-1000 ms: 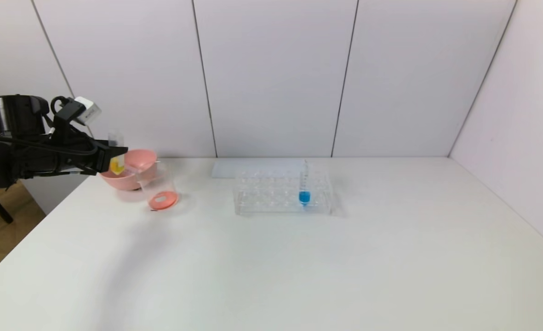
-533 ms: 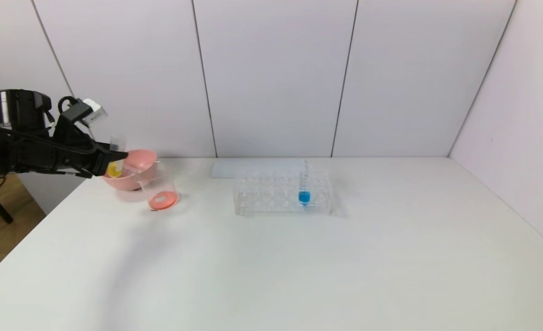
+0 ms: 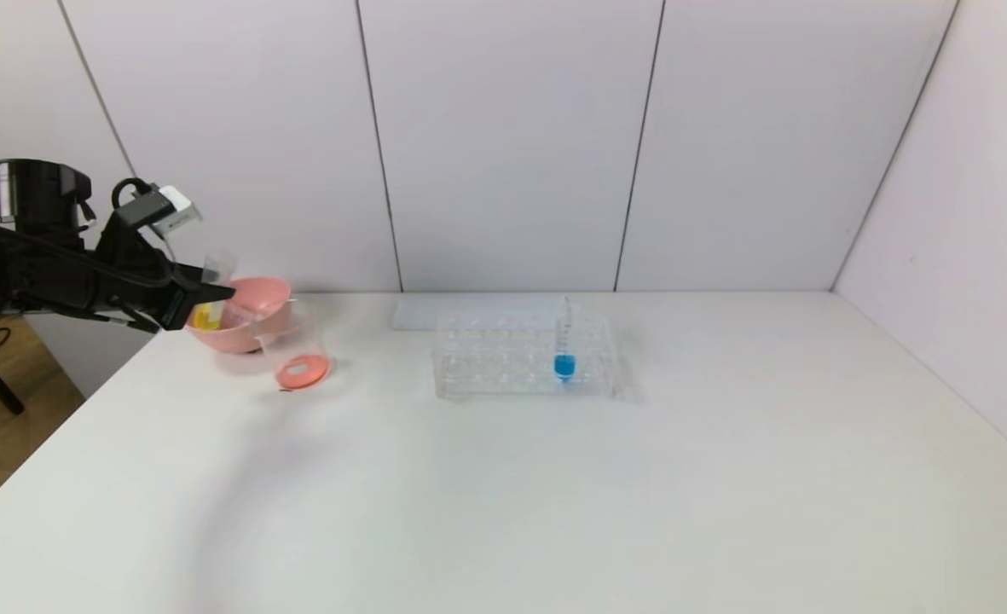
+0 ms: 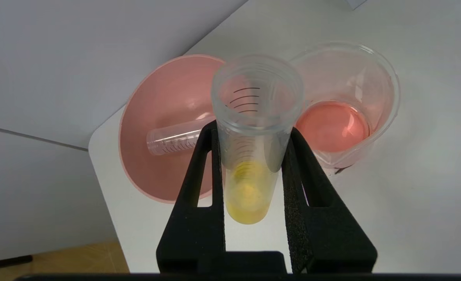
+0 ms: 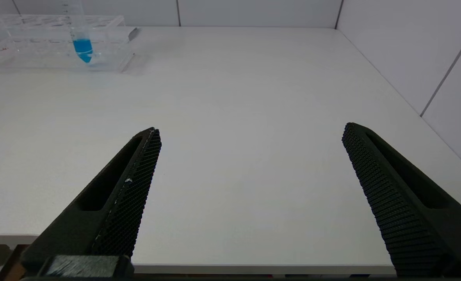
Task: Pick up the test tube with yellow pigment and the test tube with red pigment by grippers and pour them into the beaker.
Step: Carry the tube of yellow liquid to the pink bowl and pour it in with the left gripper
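Yellow tube (image 4: 250,156) sits clamped between the fingers (image 4: 199,187) of my left gripper (image 3: 205,294), held roughly upright with its open mouth up and the yellow liquid pooled at its rounded bottom. I hold it at about ten o'clock on the table (image 3: 554,495), over the near rim of the pink bowl (image 3: 247,328). An emptied clear tube (image 4: 175,136) lies on its side inside that bowl. Just beside the bowl, on its four o'clock side, stands the beaker (image 3: 298,354), with a shallow layer of red-orange liquid in its bottom. Well apart from these, at about twelve o'clock, is the clear rack (image 3: 520,358), with the blue tube (image 3: 564,350) standing upright in it. My right gripper (image 5: 250,156) hangs low at the table's near edge, around five o'clock, with its jaws spread wide and nothing between them.
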Available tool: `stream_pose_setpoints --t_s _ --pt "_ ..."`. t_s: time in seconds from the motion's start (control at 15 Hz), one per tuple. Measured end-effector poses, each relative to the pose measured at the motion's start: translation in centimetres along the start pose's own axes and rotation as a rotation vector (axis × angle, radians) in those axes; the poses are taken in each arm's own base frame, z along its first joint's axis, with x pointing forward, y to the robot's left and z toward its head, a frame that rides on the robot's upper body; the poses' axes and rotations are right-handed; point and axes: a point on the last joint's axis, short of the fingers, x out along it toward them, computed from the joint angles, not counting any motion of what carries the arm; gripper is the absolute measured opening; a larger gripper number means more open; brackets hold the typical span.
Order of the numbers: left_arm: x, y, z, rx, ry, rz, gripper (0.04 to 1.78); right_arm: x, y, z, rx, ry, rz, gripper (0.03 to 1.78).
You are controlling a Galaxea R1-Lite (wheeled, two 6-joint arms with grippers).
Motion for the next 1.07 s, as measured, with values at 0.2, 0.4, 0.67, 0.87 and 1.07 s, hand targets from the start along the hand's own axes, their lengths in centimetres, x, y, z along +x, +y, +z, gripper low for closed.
stream_pose_setpoints --t_s 0.2,0.4,0.67,0.87,1.07 --pt "-0.2 0.3 -0.2 0.035 0.005 0.007 0.44 0.0 0.0 0.0 0.000 0.000 0.000 1.70" --pt "-0.4 0.2 -0.1 0.015 0.042 -0.024 0.44 0.0 0.0 0.0 0.000 0.000 0.000 1.70" --pt "-1.1 0.5 0.3 0.029 0.085 -0.058 0.44 0.0 0.0 0.0 0.000 0.000 0.000 1.70" --pt "-1.2 0.9 0.6 0.050 0.079 -0.048 0.44 0.0 0.0 0.0 0.000 0.000 0.000 1.70" --pt "-1.3 1.0 0.7 0.065 0.103 -0.072 0.44 0.0 0.0 0.0 0.000 0.000 0.000 1.70"
